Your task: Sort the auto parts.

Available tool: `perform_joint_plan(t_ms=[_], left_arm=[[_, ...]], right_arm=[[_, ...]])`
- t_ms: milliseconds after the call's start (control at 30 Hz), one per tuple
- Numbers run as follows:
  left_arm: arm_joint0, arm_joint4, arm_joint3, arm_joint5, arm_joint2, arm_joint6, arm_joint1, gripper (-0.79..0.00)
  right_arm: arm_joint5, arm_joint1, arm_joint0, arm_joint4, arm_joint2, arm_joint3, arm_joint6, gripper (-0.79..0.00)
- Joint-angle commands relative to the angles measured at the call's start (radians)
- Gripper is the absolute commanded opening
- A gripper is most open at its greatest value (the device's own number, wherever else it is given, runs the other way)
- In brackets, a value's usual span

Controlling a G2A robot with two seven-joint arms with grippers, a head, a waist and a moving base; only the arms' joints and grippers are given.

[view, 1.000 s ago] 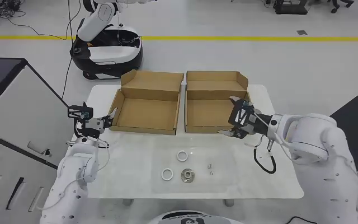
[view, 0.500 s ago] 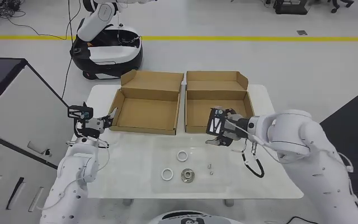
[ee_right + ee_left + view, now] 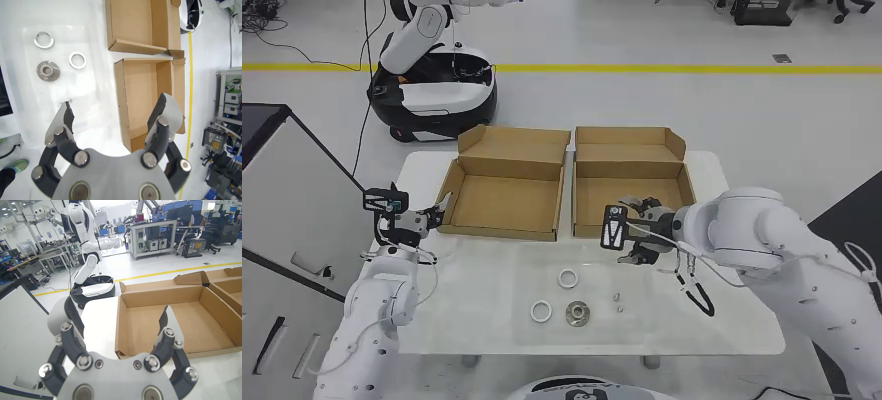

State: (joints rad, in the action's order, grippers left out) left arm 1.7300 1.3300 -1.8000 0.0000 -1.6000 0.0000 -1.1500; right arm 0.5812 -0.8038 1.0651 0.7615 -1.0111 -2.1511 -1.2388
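Right gripper is spread wide with nothing held. It hangs well above the table, at the front wall of the right box. In the right wrist view one fingertip sits just beside two small fasteners and the other is over the box floor. The wide opening looks like a set-up for a pick, most likely those fasteners since they are closest.

The other auto parts lie loose on the table at front centre, near each other and not touching: a flanged hub, a ring nearer the boxes and a second ring beside the hub. Both the right box and the left box are empty with lids folded back, so sorting looks not yet started.

The right forearm lies across from the robot's right side toward table centre, wrist rolled so the fingers line up roughly from the parts to the box.

Left gripper is also open and empty. It sits off the left box's front-left corner at the table edge, fingers pointing at the box, elbow tucked, well apart from the parts. It reads as parked.
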Motion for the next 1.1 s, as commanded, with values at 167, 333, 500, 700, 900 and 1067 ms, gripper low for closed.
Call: perform_joint_plan(t_ms=[167, 333, 500, 700, 900, 1067], left_arm=[[0.000, 0.000, 0.000, 0.000, 0.000, 0.000, 0.000, 0.000], [0.000, 0.000, 0.000, 0.000, 0.000, 0.000, 0.000, 0.000], [0.000, 0.000, 0.000, 0.000, 0.000, 0.000, 0.000, 0.000], [0.000, 0.000, 0.000, 0.000, 0.000, 0.000, 0.000, 0.000], [0.000, 0.000, 0.000, 0.000, 0.000, 0.000, 0.000, 0.000], [0.000, 0.000, 0.000, 0.000, 0.000, 0.000, 0.000, 0.000]], right_arm=[[0.001, -0.001, 0.002, 0.001, -0.001, 0.000, 0.001, 0.000], [0.001, -0.001, 0.002, 0.001, -0.001, 0.000, 0.001, 0.000], [0.006, -0.001, 0.008, 0.016, -0.003, -0.010, 0.036, 0.000], [0.015, 0.002, -0.023, -0.039, 0.047, -0.010, 0.015, 0.000], [-0.091, 0.027, -0.179, -0.118, 0.236, -0.023, -0.091, 0.000], [-0.172, 0.044, -0.358, -0.235, 0.408, -0.034, -0.172, 0.000]])
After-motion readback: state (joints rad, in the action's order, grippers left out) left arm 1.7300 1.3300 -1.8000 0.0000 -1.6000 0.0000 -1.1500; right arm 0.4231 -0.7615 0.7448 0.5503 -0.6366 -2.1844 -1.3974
